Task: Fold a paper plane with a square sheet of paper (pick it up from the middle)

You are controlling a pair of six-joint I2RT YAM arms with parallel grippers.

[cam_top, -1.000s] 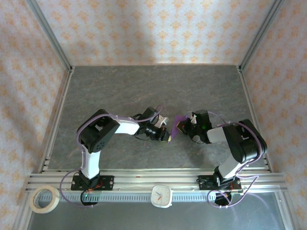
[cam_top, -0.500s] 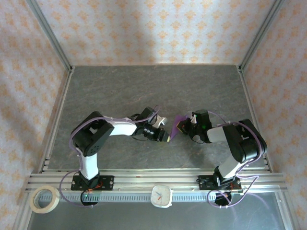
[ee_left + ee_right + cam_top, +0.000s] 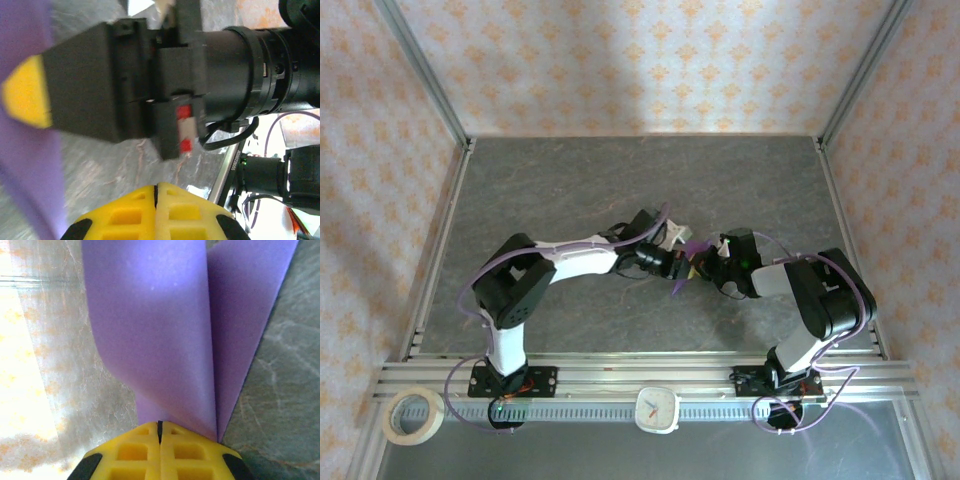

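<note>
The right gripper (image 3: 160, 429) is pinched tight on the purple sheet of paper (image 3: 150, 315). The paper is bent into two flaps that stick out from this gripper's yellow tips. The left gripper (image 3: 156, 190) is just beside the right gripper, tip to tip. Its fingers are pressed together. The paper is close beside them, and I cannot tell if they pinch it.

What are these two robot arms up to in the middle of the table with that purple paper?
They are folding a purple sheet of paper between them. The right gripper is shut on it, and the paper fans out from there in two layers. The left gripper is shut too, close beside the paper; whether it pinches the paper is unclear.
</note>
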